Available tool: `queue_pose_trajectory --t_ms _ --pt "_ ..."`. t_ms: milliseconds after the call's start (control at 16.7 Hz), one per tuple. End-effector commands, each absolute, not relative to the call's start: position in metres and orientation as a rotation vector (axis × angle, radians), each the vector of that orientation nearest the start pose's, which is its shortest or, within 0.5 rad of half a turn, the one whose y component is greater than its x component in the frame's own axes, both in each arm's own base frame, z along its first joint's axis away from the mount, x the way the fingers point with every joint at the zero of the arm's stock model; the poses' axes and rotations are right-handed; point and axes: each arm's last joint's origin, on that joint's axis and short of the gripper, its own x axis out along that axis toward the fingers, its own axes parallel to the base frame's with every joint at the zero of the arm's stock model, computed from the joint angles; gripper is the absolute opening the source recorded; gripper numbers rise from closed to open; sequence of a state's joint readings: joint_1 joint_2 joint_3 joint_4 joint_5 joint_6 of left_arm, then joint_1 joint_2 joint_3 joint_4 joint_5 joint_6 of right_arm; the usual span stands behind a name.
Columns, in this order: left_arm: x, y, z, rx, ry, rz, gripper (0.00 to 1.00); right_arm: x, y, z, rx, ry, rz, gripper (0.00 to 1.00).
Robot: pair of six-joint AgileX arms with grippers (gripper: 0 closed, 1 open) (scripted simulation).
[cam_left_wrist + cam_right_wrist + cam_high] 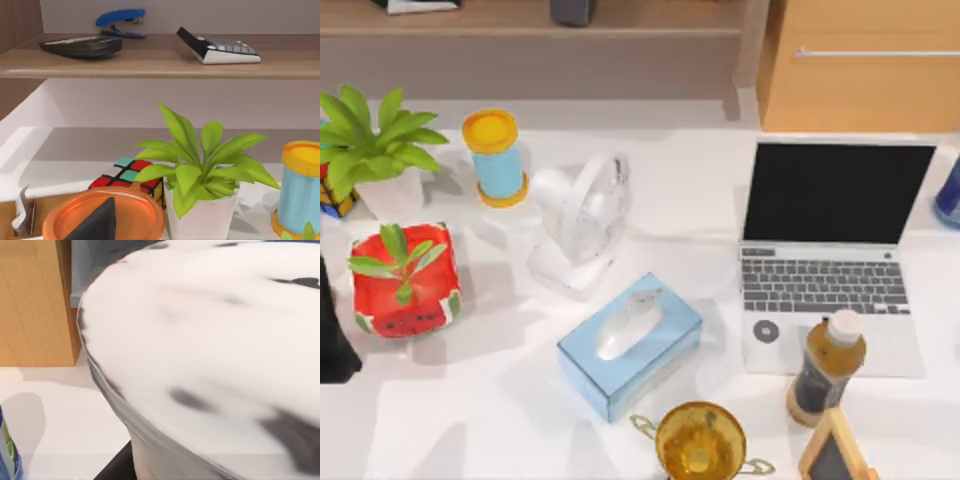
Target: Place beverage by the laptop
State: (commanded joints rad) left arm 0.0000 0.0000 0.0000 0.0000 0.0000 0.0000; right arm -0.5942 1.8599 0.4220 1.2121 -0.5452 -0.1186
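Left arm: a dark part of it (334, 335) sits at the desk's left edge; whether its claw is apart or together cannot be told.
Bottle (827, 366): amber drink with a white cap, upright, just beside the middle of the laptop's front edge, near the desk's front edge.
Laptop (825, 250): open, black screen, toward the desk's right edge.
Tissue box (630, 345): blue, mid-desk, a tissue poking from its slot.
Watermelon pot (404, 281): red, holding a small green plant, near the left edge.
Gold cup (700, 441): at the front edge.
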Motion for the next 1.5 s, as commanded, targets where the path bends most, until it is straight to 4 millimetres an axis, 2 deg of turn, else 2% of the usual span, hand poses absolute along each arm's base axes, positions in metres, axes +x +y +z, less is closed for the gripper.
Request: queue_pose_trajectory --t_ms 360,540,660,1080,1500 --pt "0.106 -0.001 0.160 0.000 0.000 0.000 1.00 0.244 -0.144 0.097 -0.005 0.201 -0.018 0.00" --pt "0.106 -0.001 0.160 0.000 0.000 0.000 1.00 0.252 -0.142 0.116 -0.047 0.132 -0.021 0.00" --pt "0.106 -0.001 0.160 0.000 0.000 0.000 1.00 0.256 -0.134 0.128 -0.064 0.098 -0.024 0.00" --pt "0.106 -0.001 0.160 0.000 0.000 0.000 1.00 0.249 -0.079 0.151 -0.049 0.074 -0.030 0.00" --pt "0.106 -0.001 0.160 0.000 0.000 0.000 1.00 0.220 -0.025 0.147 -0.011 0.141 -0.027 0.00"
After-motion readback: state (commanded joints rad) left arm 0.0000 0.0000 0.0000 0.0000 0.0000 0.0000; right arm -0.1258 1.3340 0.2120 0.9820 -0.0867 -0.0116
